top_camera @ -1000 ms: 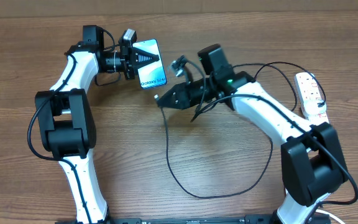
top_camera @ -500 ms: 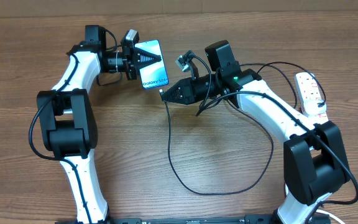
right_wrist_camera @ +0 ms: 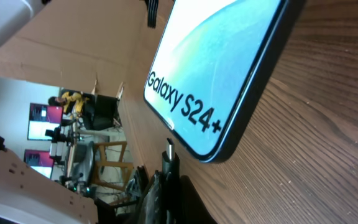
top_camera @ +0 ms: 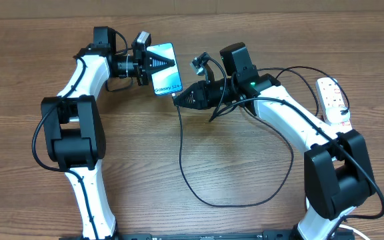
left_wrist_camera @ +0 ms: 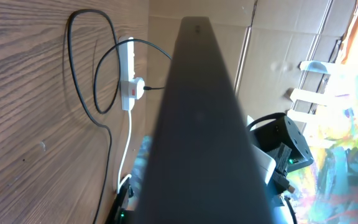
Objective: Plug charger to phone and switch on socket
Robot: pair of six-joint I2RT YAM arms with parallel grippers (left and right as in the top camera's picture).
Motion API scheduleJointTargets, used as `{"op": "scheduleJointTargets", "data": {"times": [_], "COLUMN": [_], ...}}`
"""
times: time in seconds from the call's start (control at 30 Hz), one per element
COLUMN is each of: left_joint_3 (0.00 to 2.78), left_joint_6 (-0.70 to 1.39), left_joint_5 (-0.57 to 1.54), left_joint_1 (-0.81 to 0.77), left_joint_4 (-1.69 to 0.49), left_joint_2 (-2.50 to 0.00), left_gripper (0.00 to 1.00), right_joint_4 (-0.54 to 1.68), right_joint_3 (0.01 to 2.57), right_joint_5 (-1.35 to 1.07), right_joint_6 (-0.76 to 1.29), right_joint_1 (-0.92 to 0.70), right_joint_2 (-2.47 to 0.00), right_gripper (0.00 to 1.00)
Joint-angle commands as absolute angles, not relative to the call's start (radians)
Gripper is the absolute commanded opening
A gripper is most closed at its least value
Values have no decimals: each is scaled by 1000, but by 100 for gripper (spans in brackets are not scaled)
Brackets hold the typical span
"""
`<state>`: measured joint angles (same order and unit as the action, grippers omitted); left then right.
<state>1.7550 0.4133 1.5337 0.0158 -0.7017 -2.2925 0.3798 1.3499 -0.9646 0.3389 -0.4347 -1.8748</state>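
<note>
The phone [top_camera: 163, 77] has a lit light-blue screen with "Galaxy" text and is held tilted above the table by my left gripper [top_camera: 153, 65], which is shut on it. In the left wrist view the phone's dark edge [left_wrist_camera: 204, 130] fills the middle. My right gripper [top_camera: 181, 99] is shut on the charger's black plug [right_wrist_camera: 169, 163]; its metal tip sits just below the phone's bottom edge [right_wrist_camera: 210, 87], a small gap apart. The black cable [top_camera: 199, 193] loops over the table. The white socket strip [top_camera: 333, 100] lies at the right edge.
The wooden table [top_camera: 232, 153] carries only the cable loops and the strip. The strip's thick white cord [left_wrist_camera: 129, 143] and a plugged-in adapter [left_wrist_camera: 131, 92] show in the left wrist view. Cardboard walls stand behind the table.
My right gripper has carried the plug toward the phone's bottom edge. The left gripper with the phone has shifted slightly.
</note>
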Motion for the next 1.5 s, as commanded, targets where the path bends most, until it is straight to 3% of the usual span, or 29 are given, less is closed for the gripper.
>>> {"op": "scheduleJointTargets", "data": {"times": [0.0,1.23,1.47], "left_joint_3": [1784,1784,1784], "left_joint_6": [419,480,607], "left_joint_5": [1580,1568,1568], "left_joint_1": [12,12,12], "left_joint_4": [-694,-622,-534], "left_joint_2": [-2260,-2260,-2260], "left_gripper": [4,4,4], "right_joint_4": [364,292,285], "right_joint_3": [1346,1346,1346], "right_joint_5": [-958,-916,-873], "right_joint_6": [397,566,634], "right_joint_1": [-437,-472,-469], "right_joint_2": [-1863,-1863,-1863], "right_gripper": [4,4,4]}}
